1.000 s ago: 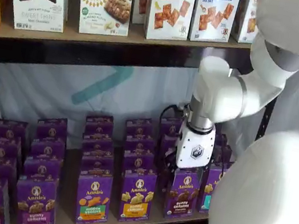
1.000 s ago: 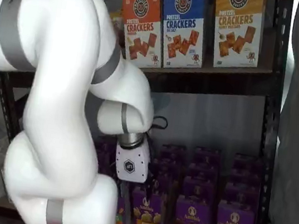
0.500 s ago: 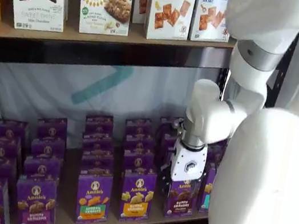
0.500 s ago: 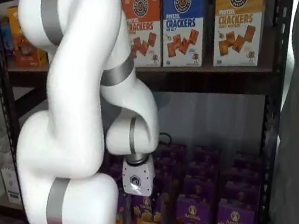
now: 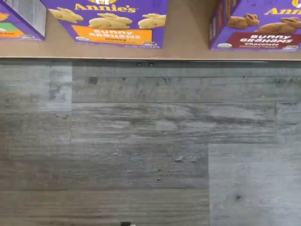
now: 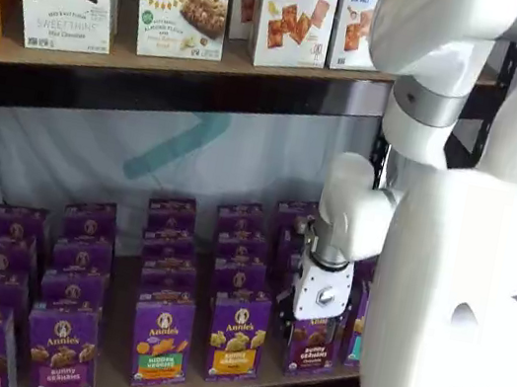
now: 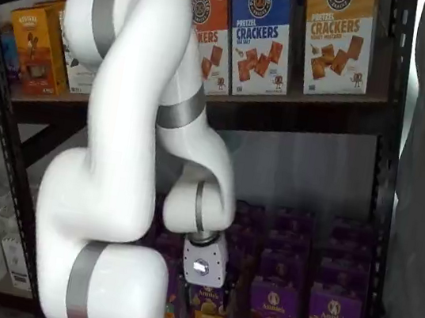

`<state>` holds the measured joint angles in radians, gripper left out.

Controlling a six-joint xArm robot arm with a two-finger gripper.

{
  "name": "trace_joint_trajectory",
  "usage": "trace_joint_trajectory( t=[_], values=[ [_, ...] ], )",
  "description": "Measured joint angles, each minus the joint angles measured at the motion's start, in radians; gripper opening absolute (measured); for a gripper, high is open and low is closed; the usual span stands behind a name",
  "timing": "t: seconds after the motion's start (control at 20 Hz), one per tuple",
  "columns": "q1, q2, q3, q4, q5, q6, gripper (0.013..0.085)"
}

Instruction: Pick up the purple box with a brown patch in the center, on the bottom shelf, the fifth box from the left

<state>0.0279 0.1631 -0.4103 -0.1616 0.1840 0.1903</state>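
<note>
1. Grey wood-grain floor [image 5: 141, 141] fills most of the wrist view; the front edge of the bottom shelf [image 5: 188, 52] runs across its far side. Above, an upper tier holds cracker boxes [image 6: 295, 15].

2. The purple box [image 6: 315, 344], with chocolate bunnies and a dark lower band, stands in the front row of the bottom shelf, near the rack's right post. In the wrist view it shows at one corner [image 5: 256, 28], cut off by the frame. A honey-graham box [image 5: 113, 21] with an orange band stands well apart from it, bare board between them.

3. The gripper [image 6: 319, 315] hangs low, in front of the shelf, between the target and the honey-graham box. The white body is visible in both shelf views [image 7: 206, 282]; the fingers are spread.

4. Risk: the wrist camera looks mostly at floor, target off-centre. Judgement: the tool is not yet lined up with the carton; closing from here could miss or catch only one edge.

5. Risk: the cartons are light and upright. A finger landing on the top flap instead of straddling the sides would likely tip the box backward into the row behind [image 6: 316, 264].

6. Risk: a teal-banded carton [image 6: 356, 336] stands just beside the target. A sideways offset could nudge or grab the wrong box.

7. Risk: the arm hides the contact zone in both shelf views, so grip is hard to verify.
</note>
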Motion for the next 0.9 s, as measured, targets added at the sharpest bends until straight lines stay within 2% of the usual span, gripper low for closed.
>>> trace_joint_trajectory(
  t=[0.1,0.25,0.5,0.65,0.8,0.85,0.9],
  values=[
    [-0.014,0.048,-0.028,0.013,-0.016,-0.027,0.085],
    [-0.038,0.107,-0.07,-0.014,-0.025,-0.024,0.085],
    [-0.07,0.192,-0.14,-0.031,-0.045,-0.039,0.085],
    [-0.079,0.239,-0.185,0.014,-0.062,-0.093,0.085],
    [-0.09,0.279,-0.231,0.038,-0.073,-0.127,0.085],
    [-0.096,0.294,-0.249,0.041,-0.076,-0.135,0.085],
    [-0.103,0.305,-0.265,0.021,-0.075,-0.123,0.085]
  ],
)
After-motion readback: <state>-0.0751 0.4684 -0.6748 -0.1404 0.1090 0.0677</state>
